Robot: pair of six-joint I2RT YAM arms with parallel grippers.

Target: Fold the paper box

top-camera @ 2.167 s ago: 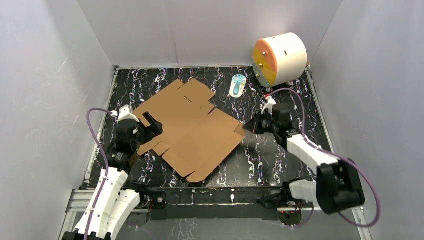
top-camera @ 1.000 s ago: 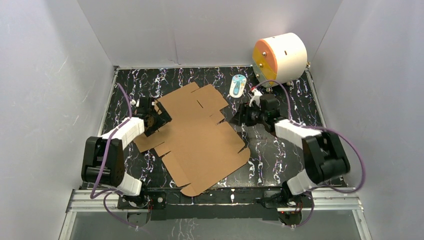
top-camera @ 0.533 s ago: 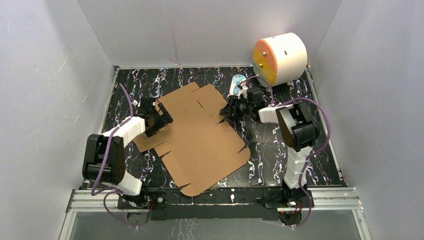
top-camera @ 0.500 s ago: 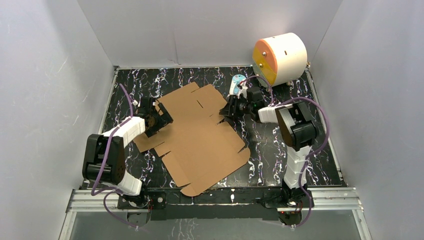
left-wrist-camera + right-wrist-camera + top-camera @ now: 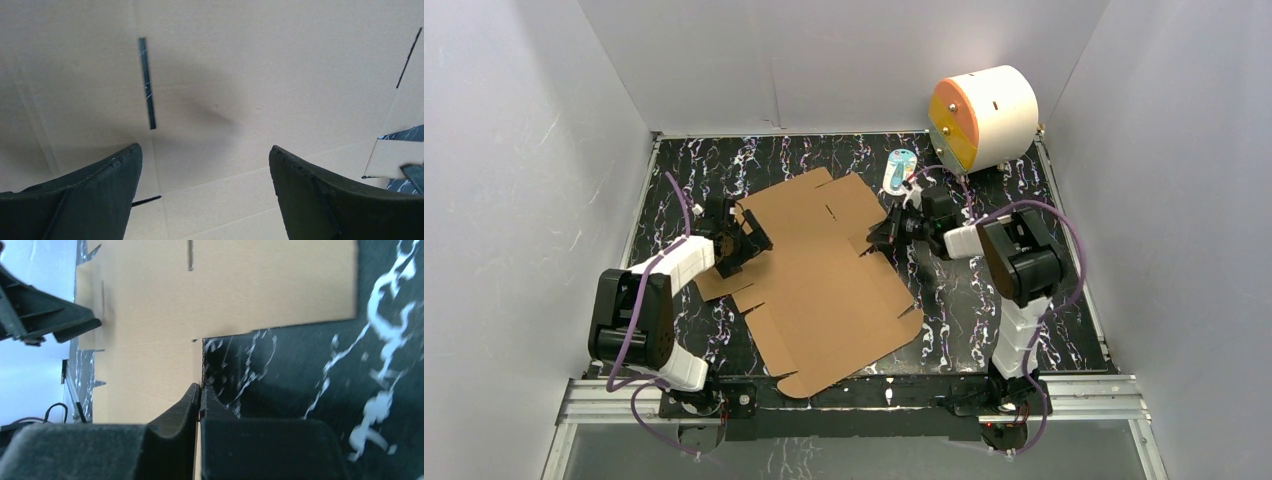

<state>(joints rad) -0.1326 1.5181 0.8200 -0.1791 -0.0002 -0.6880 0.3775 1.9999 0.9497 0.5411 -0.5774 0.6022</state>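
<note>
The paper box (image 5: 824, 280) is a flat brown die-cut cardboard sheet with flaps and slots, lying on the black marbled table (image 5: 984, 290). My right gripper (image 5: 879, 238) is at the sheet's right edge. In the right wrist view it (image 5: 201, 390) is shut on the edge of the cardboard (image 5: 225, 285). My left gripper (image 5: 749, 240) is over the sheet's left part. In the left wrist view it (image 5: 205, 150) is open, its jaws wide apart just above the cardboard (image 5: 250, 75), holding nothing.
A white-and-orange cylinder (image 5: 982, 115) stands at the back right corner. A small blue-and-white item (image 5: 900, 170) lies just behind the right gripper. Grey walls close in the table on three sides.
The right gripper went from the sheet's right corner to its far right edge and pulled slightly nearer. The sheet turned a little. The left arm reached out over the sheet's left side.
</note>
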